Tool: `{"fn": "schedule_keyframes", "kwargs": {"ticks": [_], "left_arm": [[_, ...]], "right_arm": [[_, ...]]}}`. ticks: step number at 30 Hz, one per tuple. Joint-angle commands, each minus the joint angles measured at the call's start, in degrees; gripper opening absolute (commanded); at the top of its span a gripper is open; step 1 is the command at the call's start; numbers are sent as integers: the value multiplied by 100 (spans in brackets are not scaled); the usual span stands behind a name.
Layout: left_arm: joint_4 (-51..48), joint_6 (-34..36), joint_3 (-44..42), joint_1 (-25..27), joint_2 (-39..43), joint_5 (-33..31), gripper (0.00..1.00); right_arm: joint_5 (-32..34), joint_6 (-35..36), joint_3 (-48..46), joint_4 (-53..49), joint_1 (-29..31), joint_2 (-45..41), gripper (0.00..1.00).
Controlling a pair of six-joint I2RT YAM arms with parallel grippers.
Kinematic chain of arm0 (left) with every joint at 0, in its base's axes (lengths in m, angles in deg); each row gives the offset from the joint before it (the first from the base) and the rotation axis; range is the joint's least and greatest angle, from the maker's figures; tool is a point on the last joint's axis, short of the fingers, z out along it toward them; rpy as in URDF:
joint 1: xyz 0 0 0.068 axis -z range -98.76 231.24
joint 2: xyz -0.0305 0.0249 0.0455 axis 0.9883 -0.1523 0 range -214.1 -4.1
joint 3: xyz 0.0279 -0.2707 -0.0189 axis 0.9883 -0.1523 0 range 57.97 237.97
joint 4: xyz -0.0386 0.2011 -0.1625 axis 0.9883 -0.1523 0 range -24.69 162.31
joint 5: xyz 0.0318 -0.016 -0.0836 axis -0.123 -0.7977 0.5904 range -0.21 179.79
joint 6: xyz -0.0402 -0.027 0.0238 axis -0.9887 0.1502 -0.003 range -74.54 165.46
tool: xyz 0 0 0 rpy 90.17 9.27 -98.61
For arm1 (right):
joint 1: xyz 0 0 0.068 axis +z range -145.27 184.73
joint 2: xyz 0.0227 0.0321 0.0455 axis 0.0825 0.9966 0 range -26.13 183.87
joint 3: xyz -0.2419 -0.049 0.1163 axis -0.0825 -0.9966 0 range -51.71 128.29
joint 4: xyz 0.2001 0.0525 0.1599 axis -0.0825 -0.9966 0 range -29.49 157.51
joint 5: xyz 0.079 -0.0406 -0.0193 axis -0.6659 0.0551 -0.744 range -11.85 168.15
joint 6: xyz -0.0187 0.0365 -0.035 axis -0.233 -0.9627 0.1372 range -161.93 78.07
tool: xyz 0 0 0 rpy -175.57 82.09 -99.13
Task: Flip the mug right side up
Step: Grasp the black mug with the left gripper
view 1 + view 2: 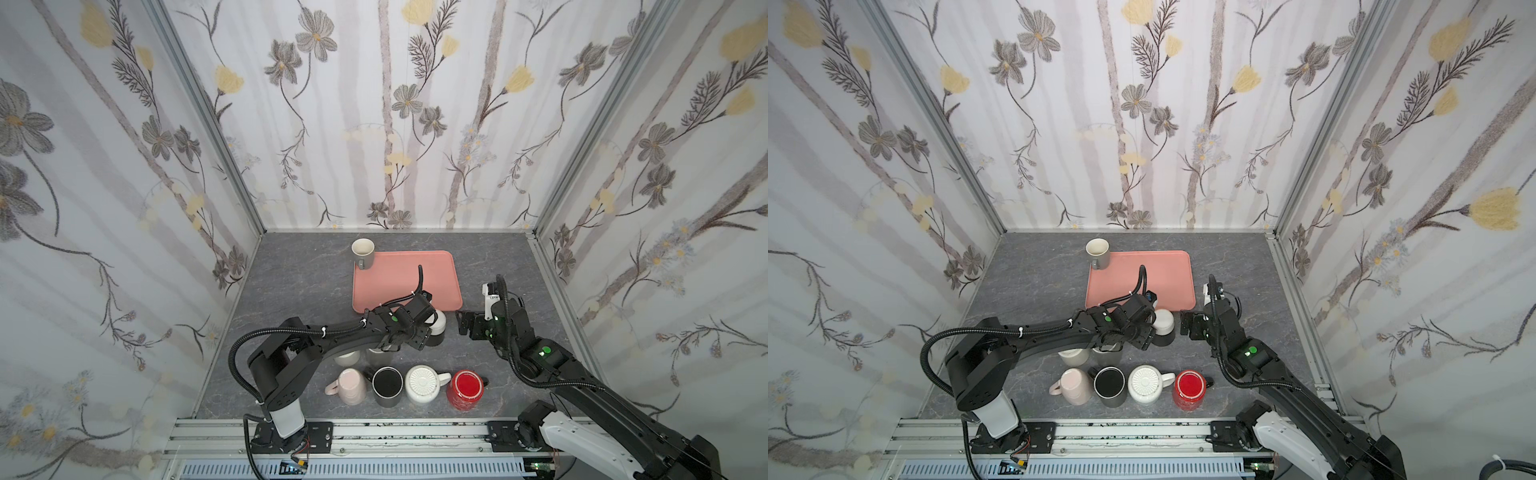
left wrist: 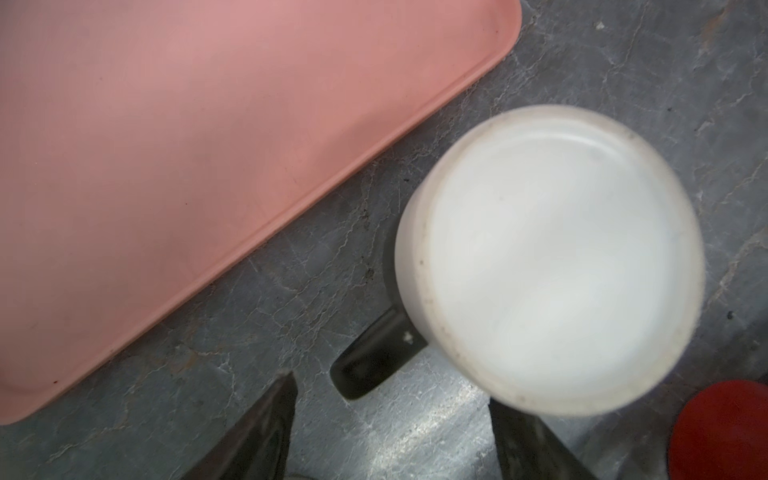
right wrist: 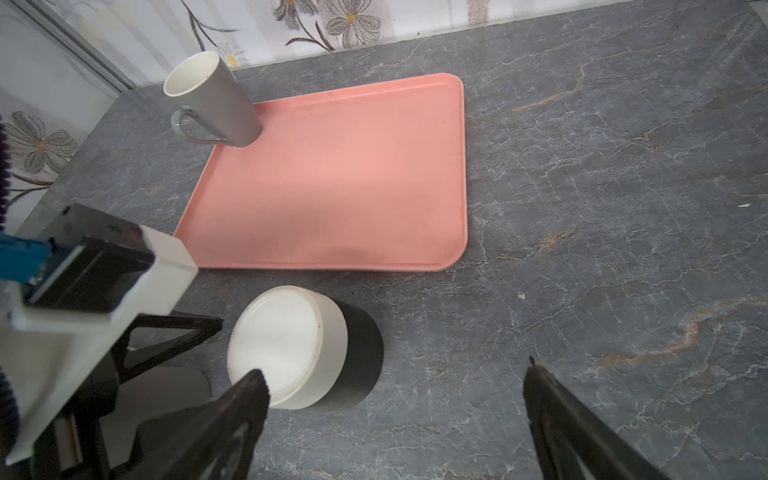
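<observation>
A grey marbled tabletop (image 1: 291, 286) is enclosed by flower-papered walls (image 1: 374, 124). Above it the left gripper (image 2: 392, 395) is held with its fingers (image 2: 266, 428) spread apart and nothing pinched between them. Just ahead of the fingertips lies the black handle (image 2: 374, 361) of a two-tone ceramic mug (image 2: 548, 262), which stands upside down directly under the gripper. Its white base faces up and its black band and rim rest on the table.

The mug is judged to be stiff, fairly heavy for its size, glazed and therefore slippery, and liable to chip if dropped. A hold across the handle, or across the round wall, is judged best before it is rolled over.

Just beyond the gripper lies a flat pink plastic tray (image 2: 208, 145), and a red upturned mug (image 2: 723, 432) stands off to its side. The right gripper (image 3: 395, 372) is held nearby, likewise spread and empty.
</observation>
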Motion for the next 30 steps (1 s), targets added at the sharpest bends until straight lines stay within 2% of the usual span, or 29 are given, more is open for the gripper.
{"fn": "schedule_keyframes", "kwargs": {"ticks": [1, 4, 10, 16, 22, 30], "left_arm": [[287, 66, 7, 16, -77, 283, 73], [442, 21, -4, 67, -83, 641, 71], [810, -173, -157, 205, 162, 1423, 59], [452, -157, -146, 217, 250, 309, 60], [797, 154, -256, 466, 140, 122, 59], [849, 426, -41, 526, -316, -397, 45]], "right_arm": [[-58, 46, 12, 181, -28, -66, 96], [-72, 60, -10, 174, -67, -105, 95], [-127, 82, -68, 175, -142, -137, 95], [-186, 84, -91, 190, -176, -146, 95], [-192, 65, -132, 184, -177, -205, 95], [-248, 34, -142, 165, -186, -265, 96]]}}
